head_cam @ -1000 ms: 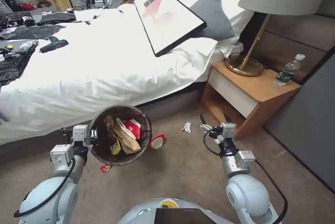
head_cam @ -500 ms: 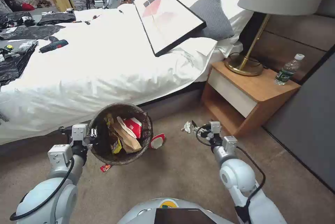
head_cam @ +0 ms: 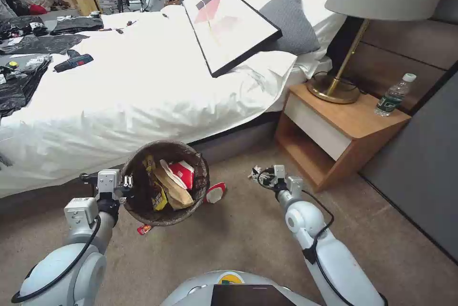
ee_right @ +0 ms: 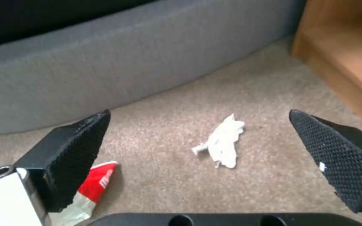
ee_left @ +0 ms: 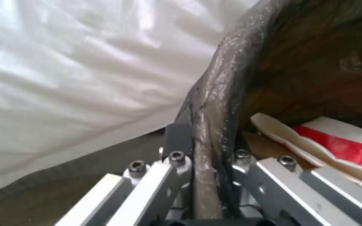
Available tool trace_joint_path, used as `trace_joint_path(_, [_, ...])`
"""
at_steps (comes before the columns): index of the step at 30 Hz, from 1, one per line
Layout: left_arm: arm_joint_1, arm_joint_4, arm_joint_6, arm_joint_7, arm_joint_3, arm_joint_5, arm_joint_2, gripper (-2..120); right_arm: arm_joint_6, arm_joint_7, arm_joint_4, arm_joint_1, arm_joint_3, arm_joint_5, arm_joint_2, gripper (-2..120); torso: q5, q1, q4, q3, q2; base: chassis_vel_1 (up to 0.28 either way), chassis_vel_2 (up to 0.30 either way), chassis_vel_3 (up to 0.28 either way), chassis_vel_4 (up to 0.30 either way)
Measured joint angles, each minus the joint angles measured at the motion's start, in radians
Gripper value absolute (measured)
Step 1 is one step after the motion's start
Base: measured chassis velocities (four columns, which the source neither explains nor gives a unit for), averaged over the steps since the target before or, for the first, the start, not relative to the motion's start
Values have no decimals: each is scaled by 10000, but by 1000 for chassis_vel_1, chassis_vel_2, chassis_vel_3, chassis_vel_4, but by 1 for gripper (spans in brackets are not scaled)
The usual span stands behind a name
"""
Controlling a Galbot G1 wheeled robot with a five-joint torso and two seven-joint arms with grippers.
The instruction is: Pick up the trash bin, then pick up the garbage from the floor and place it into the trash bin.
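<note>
Carpeted floor beside the bed: left pincer clamps the trash bin rim at 9 o'clock. Right pincer, jaws wide, hovers over crumpled tissue; thin paper could slip the pads.

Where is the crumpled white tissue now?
The tissue lies on the carpet between the open right gripper fingers, near the bed base and nightstand.

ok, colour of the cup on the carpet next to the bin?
Red and white cup, clearest in the right wrist view.
</note>
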Motion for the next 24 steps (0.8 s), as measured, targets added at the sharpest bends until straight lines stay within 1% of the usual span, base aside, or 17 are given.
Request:
trace_joint_path(3, [1,0,5,-2,-1,-5,8,3,-58,44,-251,226,-126,107,-13,100,-1,0,0,0,0,0,0,0,0])
trace_joint_path(4, [1,0,10,-5,0,-8,12,3,-102,123,-711,602,-334,237,-16,100,0,0,0,0,0,0,0,0,0])
trace_joint_path(5, [1,0,10,-5,0,-8,12,3,-102,123,-711,602,-334,237,-16,100,0,0,0,0,0,0,0,0,0])
trace_joint_path(9, [12,0,23,-11,4,-10,2,3,-112,289,-2056,1495,-806,340,88,100,-1,0,0,0,0,0,0,0,0])
trace_joint_path(10, [12,0,23,-11,4,-10,2,3,-112,289,-2056,1495,-806,340,88,100,-1,0,0,0,0,0,0,0,0])
trace_joint_path(13, [13,-1,30,-15,6,-10,0,3,-95,337,-2782,1848,-958,343,171,100,-1,0,0,0,0,0,0,0,0])
trace_joint_path(15, [14,0,32,-15,6,-9,0,3,-87,338,-2935,1918,-982,343,185,100,0,0,0,0,0,0,0,0,0])
trace_joint_path(17, [11,0,38,-17,8,-8,6,3,-31,338,-3495,2172,-1052,342,238,100,-1,0,-1,0,0,0,0,0,0])
trace_joint_path(18, [11,0,38,-17,8,-8,6,3,-31,338,-3495,2172,-1052,342,238,100,-1,0,-1,0,0,0,0,0,0])
trace_joint_path(22, [-1,0,45,-21,19,-1,13,3,38,326,-4194,2557,-1191,330,302,100,-1,0,-1,0,0,0,0,0,0])
trace_joint_path(24, [-5,-1,47,-21,23,1,12,3,44,323,-4296,2627,-1229,328,311,100,-1,0,-1,0,0,0,0,0,0])
